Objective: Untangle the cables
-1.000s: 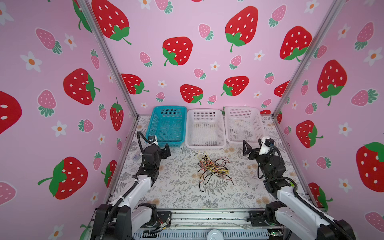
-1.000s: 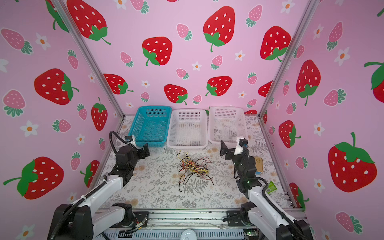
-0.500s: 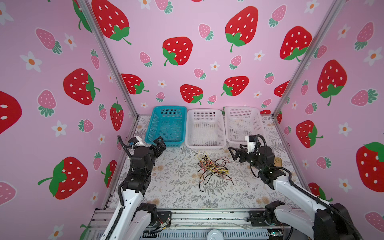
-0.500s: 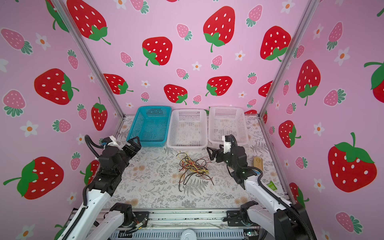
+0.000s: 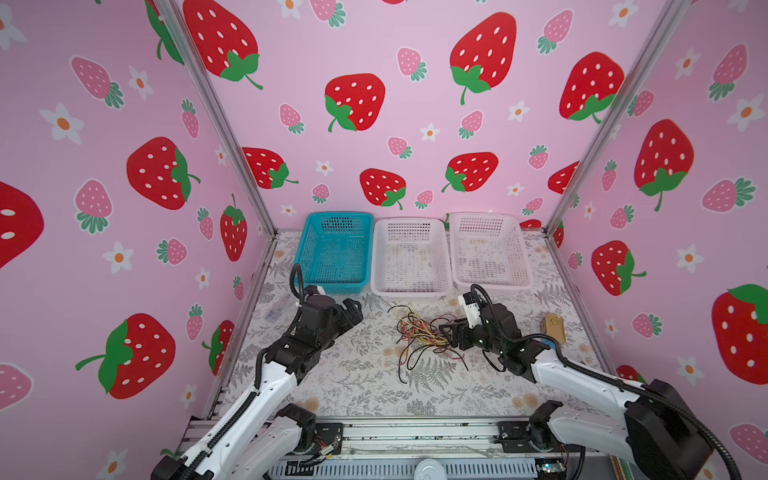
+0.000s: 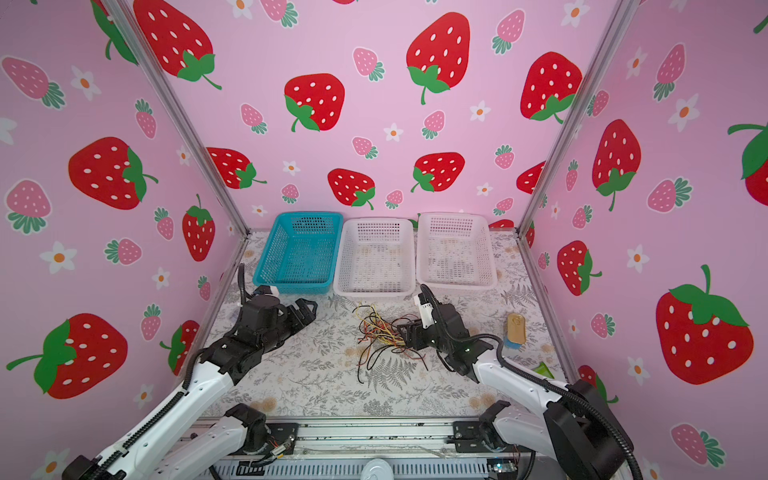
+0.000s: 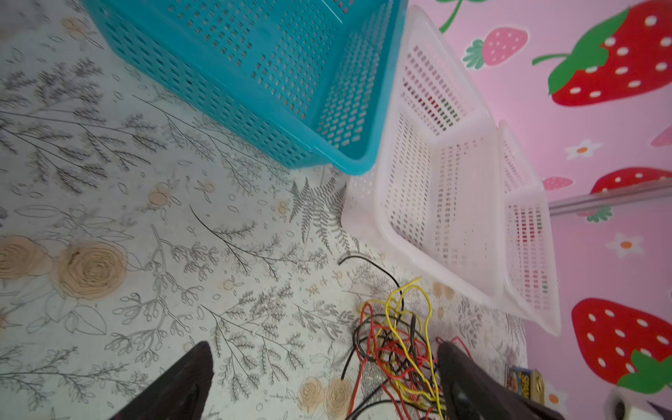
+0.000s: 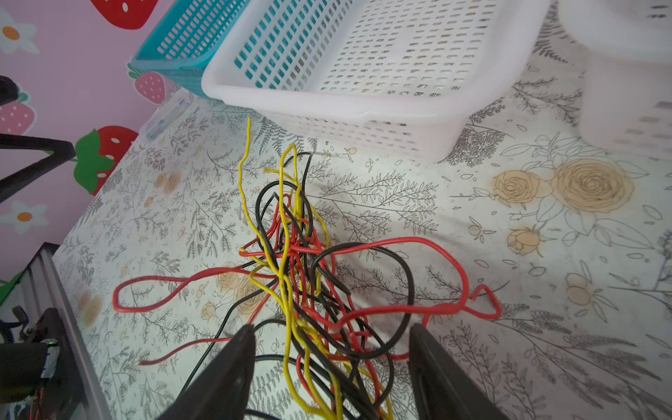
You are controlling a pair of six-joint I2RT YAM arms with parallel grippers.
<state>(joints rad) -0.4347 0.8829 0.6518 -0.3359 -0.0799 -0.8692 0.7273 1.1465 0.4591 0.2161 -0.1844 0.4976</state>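
Leftward, bare tabletop (image 5: 353,374) is seen around the left gripper (image 5: 355,311), its fingers (image 7: 192,371) spread wide on nothing. At centre, just before the middle white basket (image 5: 409,294), the cables (image 5: 415,336) are heaped: black, red and yellow loops knotted together. Only by the right wrist view is the right gripper (image 8: 331,327) shown parted astride them.

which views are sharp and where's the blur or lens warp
Both top views: even soft light, wide-lens warp splaying the corner posts, cables small but sharp. Left wrist view: slightly soft overall, left tool dark and defocused. Right wrist view: cables crisp, right tool blurred, nearest white basket washed out.
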